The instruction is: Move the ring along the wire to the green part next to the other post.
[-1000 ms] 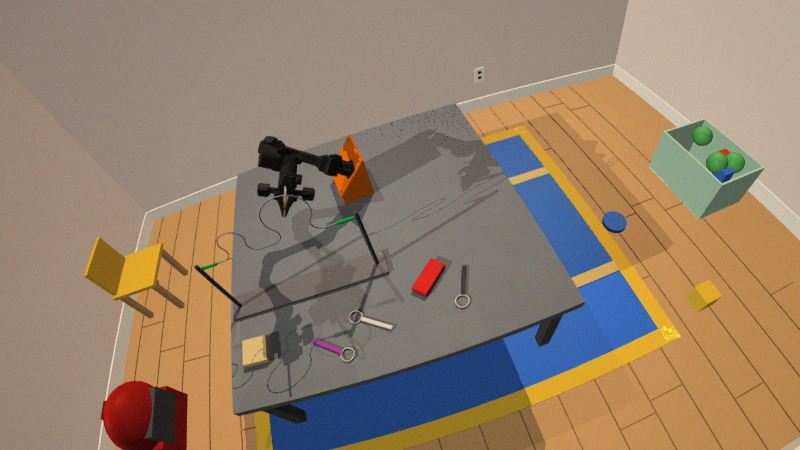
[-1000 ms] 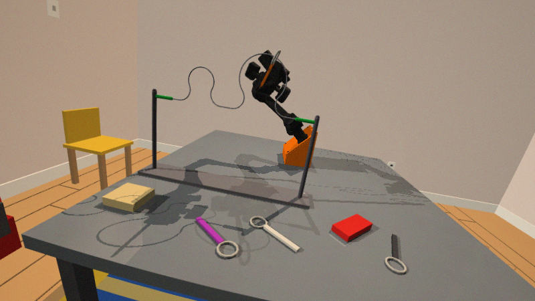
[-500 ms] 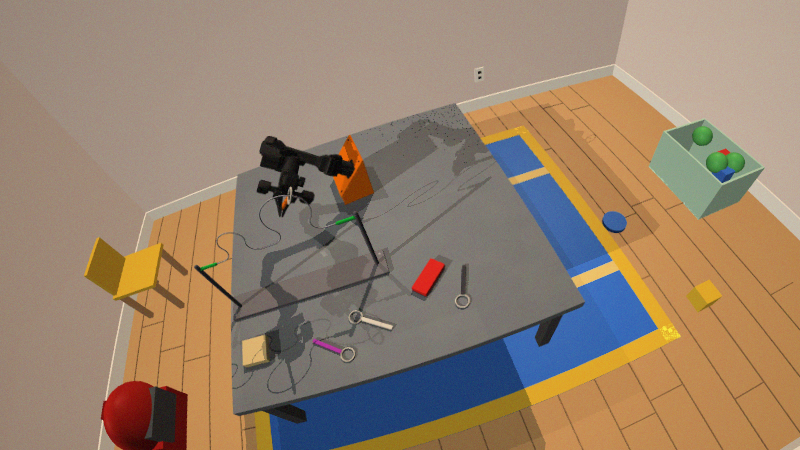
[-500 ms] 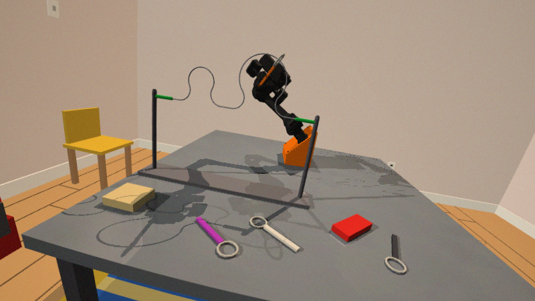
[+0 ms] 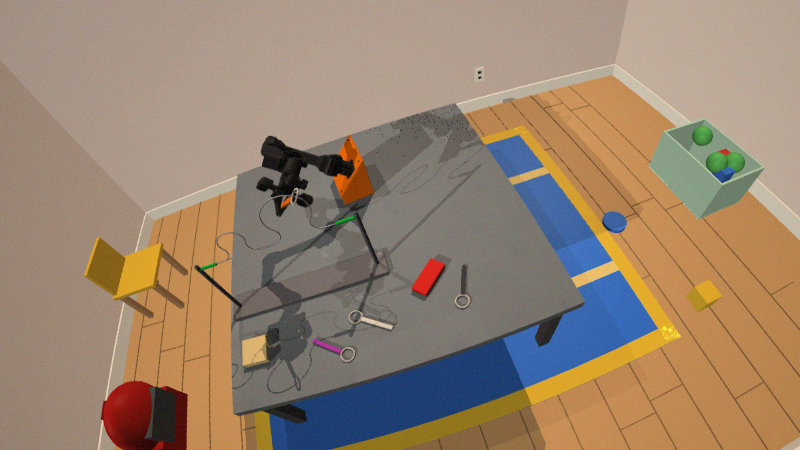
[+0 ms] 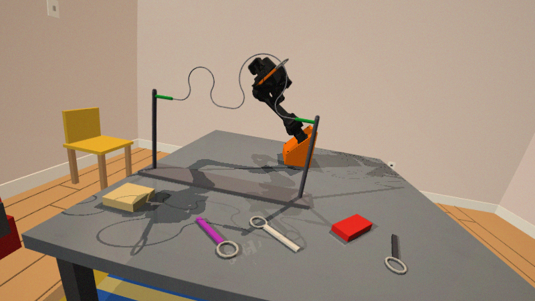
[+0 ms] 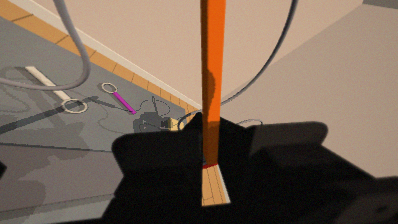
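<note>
My gripper is shut on the orange handle and holds it high above the table, near the top of the wire's tall loop. The pale ring at the handle's end sits around the thin grey wire; I cannot tell whether they touch. One green part is at the near post. The other green part is at the far post.
On the table lie a red block, a dark-handled ring, a white-handled ring, a magenta-handled ring and a tan block. The arm's orange base stands behind the near post.
</note>
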Tool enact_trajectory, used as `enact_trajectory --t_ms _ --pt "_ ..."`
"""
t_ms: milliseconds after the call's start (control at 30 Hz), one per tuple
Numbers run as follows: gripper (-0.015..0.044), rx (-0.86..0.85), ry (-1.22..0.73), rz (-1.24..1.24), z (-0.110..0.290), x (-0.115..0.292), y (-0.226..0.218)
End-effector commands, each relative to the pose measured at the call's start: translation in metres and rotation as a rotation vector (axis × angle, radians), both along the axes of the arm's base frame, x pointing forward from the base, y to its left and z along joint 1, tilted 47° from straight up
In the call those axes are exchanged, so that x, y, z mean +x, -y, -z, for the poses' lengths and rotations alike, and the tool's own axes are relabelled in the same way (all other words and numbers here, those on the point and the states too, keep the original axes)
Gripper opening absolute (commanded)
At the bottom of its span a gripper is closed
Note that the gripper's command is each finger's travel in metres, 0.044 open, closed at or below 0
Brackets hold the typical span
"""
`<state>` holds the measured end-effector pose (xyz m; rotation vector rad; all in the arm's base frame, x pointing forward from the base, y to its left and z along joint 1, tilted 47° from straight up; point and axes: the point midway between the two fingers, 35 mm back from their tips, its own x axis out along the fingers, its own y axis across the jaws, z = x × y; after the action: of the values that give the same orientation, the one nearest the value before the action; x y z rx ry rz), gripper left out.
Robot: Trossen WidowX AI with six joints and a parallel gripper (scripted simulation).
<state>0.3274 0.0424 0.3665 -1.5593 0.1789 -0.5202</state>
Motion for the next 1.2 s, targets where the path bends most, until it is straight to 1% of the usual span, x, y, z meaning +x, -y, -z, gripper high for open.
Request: enact_trajectory --t_ms 0,1167 --pt "-0.0150 -0.057 0.000 0.002 0.000 0.001 -0.001" --pt "-0.0150 -0.491 0.026 0.040 -0.012 -0.001 -0.004"
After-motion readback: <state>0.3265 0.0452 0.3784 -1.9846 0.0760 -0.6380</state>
